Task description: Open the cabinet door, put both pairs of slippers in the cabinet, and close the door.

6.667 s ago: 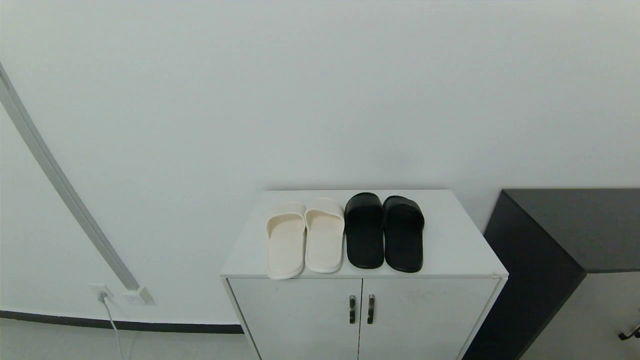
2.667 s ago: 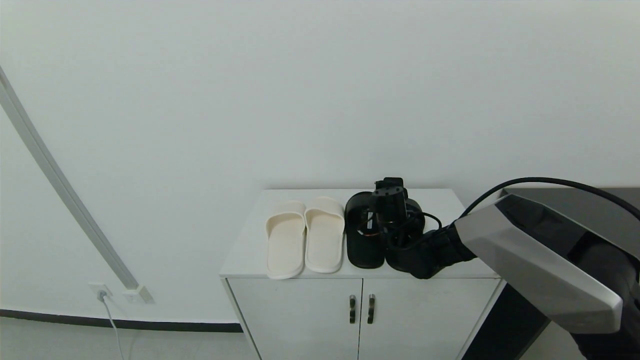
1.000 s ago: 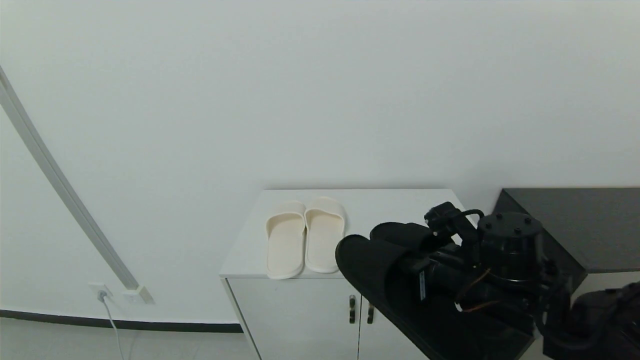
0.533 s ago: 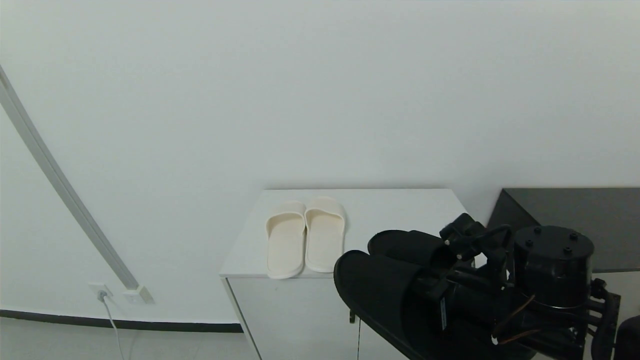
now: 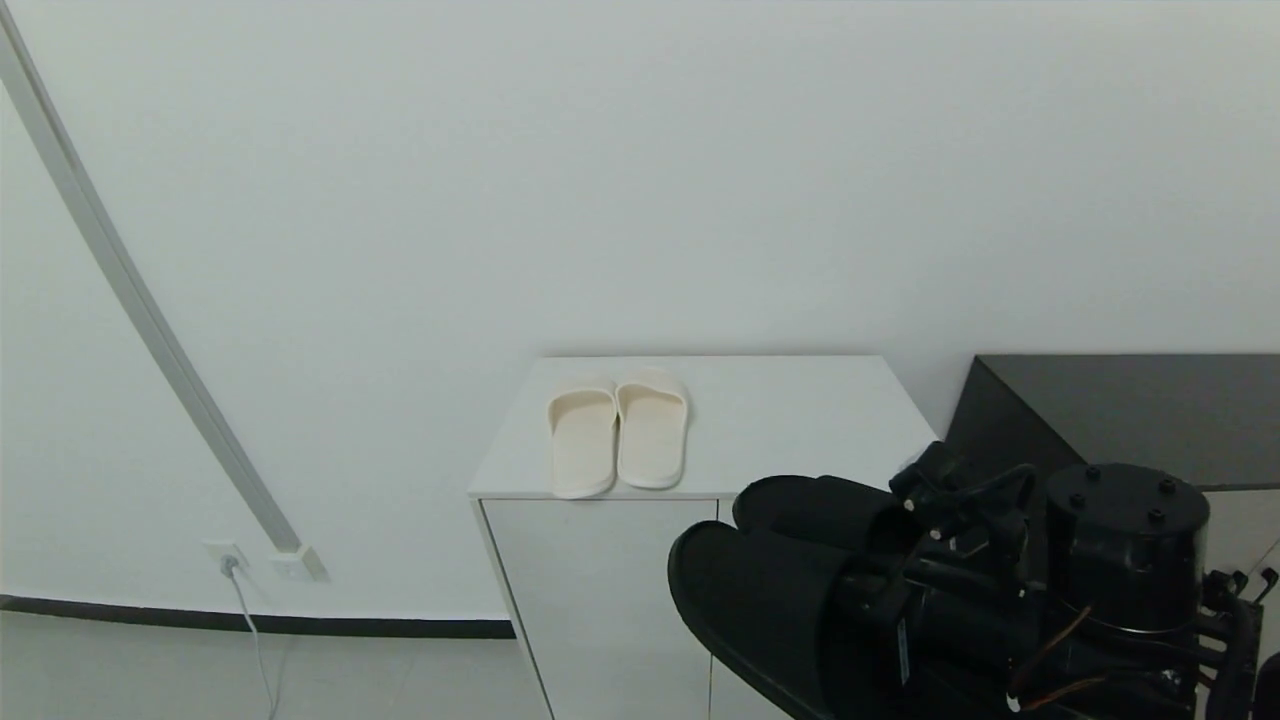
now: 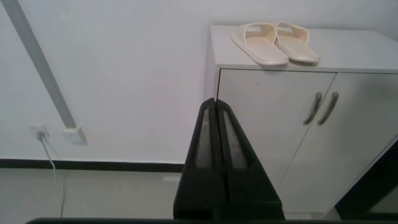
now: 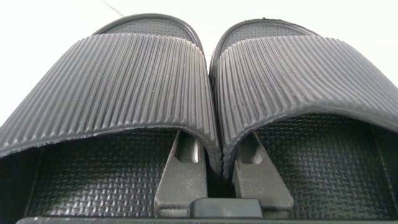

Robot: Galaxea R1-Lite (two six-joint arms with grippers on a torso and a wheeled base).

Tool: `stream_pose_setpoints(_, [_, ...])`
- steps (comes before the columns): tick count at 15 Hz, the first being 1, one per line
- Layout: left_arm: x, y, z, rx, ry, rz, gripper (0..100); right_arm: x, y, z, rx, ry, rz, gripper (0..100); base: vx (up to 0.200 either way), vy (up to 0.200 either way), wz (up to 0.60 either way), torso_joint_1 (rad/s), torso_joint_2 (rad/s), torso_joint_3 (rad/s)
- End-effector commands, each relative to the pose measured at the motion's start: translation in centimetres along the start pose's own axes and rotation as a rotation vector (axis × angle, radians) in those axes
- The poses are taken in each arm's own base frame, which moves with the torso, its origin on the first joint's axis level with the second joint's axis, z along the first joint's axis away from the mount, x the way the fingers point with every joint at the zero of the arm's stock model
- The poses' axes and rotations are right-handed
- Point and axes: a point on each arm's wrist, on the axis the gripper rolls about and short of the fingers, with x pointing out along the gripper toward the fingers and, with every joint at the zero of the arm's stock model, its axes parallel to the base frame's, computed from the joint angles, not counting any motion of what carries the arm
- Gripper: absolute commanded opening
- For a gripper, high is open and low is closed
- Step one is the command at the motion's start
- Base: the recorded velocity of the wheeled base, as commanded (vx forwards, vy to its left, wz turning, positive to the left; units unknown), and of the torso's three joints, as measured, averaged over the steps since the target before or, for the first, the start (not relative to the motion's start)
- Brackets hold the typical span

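Sitting side by side at the front edge of the cabinet (image 5: 600,590), centre of the head view, the cream slippers (image 5: 618,435) wait above shut doors (image 6: 273,124) with untouched handles (image 6: 322,107). The left gripper (image 6: 216,107), fingers pressed together and empty, faces those doors, likely meant to pull one. At lower right, the right gripper (image 7: 217,155) pinches the black slippers (image 5: 760,590) by their adjoining strap edges, so both can be carried as one, off the cabinet.

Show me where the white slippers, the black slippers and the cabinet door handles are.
white slippers (image 5: 652,440), head view, footbed of one slipper.
black slippers (image 7: 143,81), right wrist view, ribbed strap of one slipper.
cabinet door handles (image 6: 313,108), left wrist view, middle of one handle.
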Motion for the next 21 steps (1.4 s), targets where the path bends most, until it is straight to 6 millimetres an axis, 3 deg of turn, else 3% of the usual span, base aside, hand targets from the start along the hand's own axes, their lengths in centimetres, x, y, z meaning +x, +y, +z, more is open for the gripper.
stream_pose_setpoints(1, [0.01,0.00,-0.01,0.000,0.001,0.001,0,-0.07,-0.23,-0.31,0.002,0.006,-0.007,0,0.000,0.000,0.00,0.000,0.00,0.000])
stream_pose_setpoints(13, [0.01,0.01,0.01,0.006,0.000,0.004,0,-0.41,-0.21,-0.77,-0.007,-0.006,-0.007,0,0.000,0.000,0.00,-0.002,0.00,0.002])
stream_pose_setpoints(17, [0.00,0.00,0.02,0.004,0.001,0.001,0,-0.43,-0.21,-0.74,-0.007,-0.008,-0.007,0,0.000,0.000,0.00,-0.141,0.32,0.183])
stream_pose_setpoints(18, [0.00,0.00,0.02,0.006,0.001,-0.001,100,-0.45,-0.21,-0.78,-0.007,-0.006,-0.007,0,0.000,0.000,0.00,-0.163,0.36,0.203])
stream_pose_setpoints(21, [0.00,0.00,0.02,0.004,0.001,0.001,100,-0.50,-0.21,-0.90,-0.020,-0.001,-0.007,0,0.000,0.000,0.00,-0.170,0.38,0.207])
